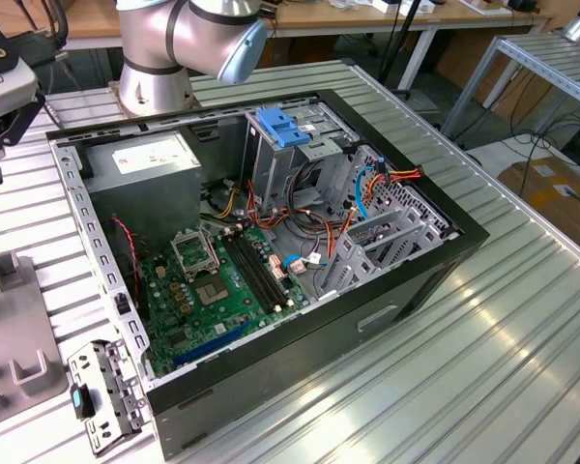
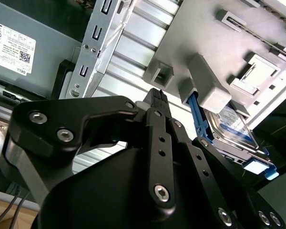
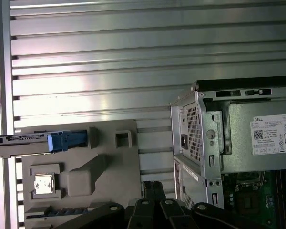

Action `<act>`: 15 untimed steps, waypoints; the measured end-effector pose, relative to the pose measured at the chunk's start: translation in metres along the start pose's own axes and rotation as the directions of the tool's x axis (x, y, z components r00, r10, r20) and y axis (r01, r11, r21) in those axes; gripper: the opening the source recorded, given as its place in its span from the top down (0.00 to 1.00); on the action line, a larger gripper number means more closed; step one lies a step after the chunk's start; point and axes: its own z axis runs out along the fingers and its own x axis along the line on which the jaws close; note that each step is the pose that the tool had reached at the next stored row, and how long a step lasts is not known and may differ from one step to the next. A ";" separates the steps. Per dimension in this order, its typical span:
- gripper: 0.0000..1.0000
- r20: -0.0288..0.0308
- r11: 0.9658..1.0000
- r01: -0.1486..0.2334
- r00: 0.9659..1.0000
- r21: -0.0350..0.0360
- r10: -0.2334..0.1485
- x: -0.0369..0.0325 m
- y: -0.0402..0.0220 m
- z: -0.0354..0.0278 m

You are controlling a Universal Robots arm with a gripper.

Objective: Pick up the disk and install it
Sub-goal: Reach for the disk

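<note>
A ribbed aluminium table carries the whole job, with workbenches and trailing leads behind it. At the exterior view's left lies a grey moulded fixture. The disk stands on its edge in one of the fixture's slots, label face showing and a blue side rail along it. The gripper hangs over the fixture, between the disk and the case. Its black fingers are drawn together with nothing in them, and it is clear of the disk.

The step in hand looks to be the reach for the disk. To do it well, the fingers would need to be spread wider than the disk is thick before they go down. They should be squared to its flat metal faces so both pads bear evenly. A hold on the metal body seems safer than one on the plastic rail, which would probably flex or slip. The fixture's grey blocks stand just beside the disk, so a straight descent leaves the least chance of a knock.

Further right sits the open computer case, holding the power supply and then the motherboard. Beyond them is the drive cage, with a blue clip on top and orange cables beside it. The rails probably guide the disk into that cage, which is another reason to leave them free.
</note>
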 end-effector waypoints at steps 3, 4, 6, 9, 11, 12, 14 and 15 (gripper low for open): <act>0.89 0.000 1.000 0.000 1.000 0.000 0.000 0.0016 -0.0001 0.0002; 0.89 0.000 1.000 0.000 1.000 0.000 0.000 0.0026 -0.0002 0.0003; 0.89 0.000 1.000 0.000 1.000 0.000 0.000 0.0036 -0.0003 0.0005; 0.89 -0.001 1.000 0.000 1.000 0.000 0.000 0.0066 -0.0005 0.0009; 0.89 -0.001 1.000 0.000 1.000 0.000 0.000 0.0080 -0.0007 0.0011; 0.89 -0.001 1.000 0.000 1.000 0.000 0.000 0.0089 -0.0007 0.0013; 0.89 -0.001 1.000 0.000 1.000 0.000 0.000 0.0107 -0.0009 0.0016; 0.89 -0.002 1.000 0.000 1.000 0.000 0.000 0.0115 -0.0010 0.0017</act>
